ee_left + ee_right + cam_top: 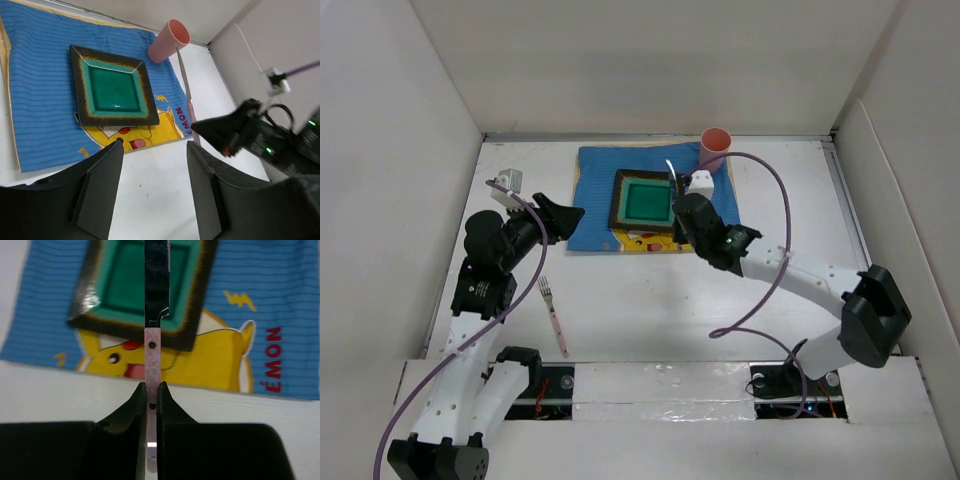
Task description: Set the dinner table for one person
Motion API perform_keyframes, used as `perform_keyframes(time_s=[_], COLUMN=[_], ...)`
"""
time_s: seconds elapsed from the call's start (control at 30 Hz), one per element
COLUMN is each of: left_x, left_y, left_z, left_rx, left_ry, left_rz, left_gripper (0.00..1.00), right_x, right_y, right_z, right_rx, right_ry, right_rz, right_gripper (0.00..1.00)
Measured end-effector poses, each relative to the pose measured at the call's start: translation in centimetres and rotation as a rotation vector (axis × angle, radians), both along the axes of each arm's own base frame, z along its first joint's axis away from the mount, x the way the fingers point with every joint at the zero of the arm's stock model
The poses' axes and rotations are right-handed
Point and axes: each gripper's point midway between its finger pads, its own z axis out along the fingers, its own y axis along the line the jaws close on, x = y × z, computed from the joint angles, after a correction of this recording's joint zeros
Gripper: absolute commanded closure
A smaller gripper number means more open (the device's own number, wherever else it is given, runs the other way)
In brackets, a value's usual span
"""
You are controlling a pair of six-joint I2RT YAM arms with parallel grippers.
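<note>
Gripping a knife (152, 340) by the lower end of its pale pink handle, the right pincer (151, 390) has its two black fingers pressed narrow against the handle's thin edges. The dark blade points away from it; in the right wrist view it crosses the near rim of a square plate (112, 87), green in the middle with a dark brown border.

That plate lies on a blue striped placemat (40, 100) printed with a yellow cartoon creature. Red capitals reading "ÉMON" run along the mat near its right front corner; whatever letters come before them are cut off at the cloth's edge. A pink cup (167, 42) stands at the mat's far right corner.

The left pincer (155, 145) is half open and holds nothing, hovering just off the mat's near left side.

The white desk (650, 300) lies under all of this, walled by white panels, with the placemat toward its far side. A pink-handled fork (554, 315) rests on bare desk nearer the arm bases, well apart from the mat.
</note>
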Motion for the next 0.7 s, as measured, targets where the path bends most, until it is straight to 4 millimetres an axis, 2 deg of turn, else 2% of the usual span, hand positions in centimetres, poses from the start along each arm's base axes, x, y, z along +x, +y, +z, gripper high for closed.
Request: perform_keyframes(time_s=[0.07, 0.17, 0.23, 0.3, 0.4, 0.53, 0.7], left_x=[0.0, 0.0, 0.0, 0.0, -0.1, 0.1, 0.2], left_y=[0.0, 0.0, -0.1, -0.1, -0.3, -0.4, -0.4], left_z=[0.0, 0.0, 0.0, -0.1, -0.1, -0.3, -0.3], left_rx=[0.000, 0.000, -0.001, -0.001, -0.006, -0.008, -0.011], left_ry=[0.000, 0.002, 0.001, 0.002, 0.008, 0.016, 0.018], left_rz=[-0.001, -0.003, -0.005, -0.009, -0.020, -0.022, -0.022], left_gripper=[0.50, 0.50, 0.50, 0.50, 0.51, 0.50, 0.50], right_x=[1.9, 3.9, 5.0, 6.4, 8.8, 12.0, 13.4], right_y=[-1.9, -3.9, -5.1, -6.1, -7.2, -7.6, -8.4], right_z=[-1.9, -5.4, -6.9, -7.7, -7.8, -8.3, -11.1], right_rx=[-0.049, -0.112, -0.141, -0.154, -0.158, -0.148, -0.175], right_ry=[0.032, 0.107, 0.146, 0.170, 0.180, 0.191, 0.252], right_rz=[-0.045, -0.075, -0.096, -0.119, -0.149, -0.154, -0.151], right_gripper=[1.00, 1.00, 1.00, 1.00, 1.00, 1.00, 1.00])
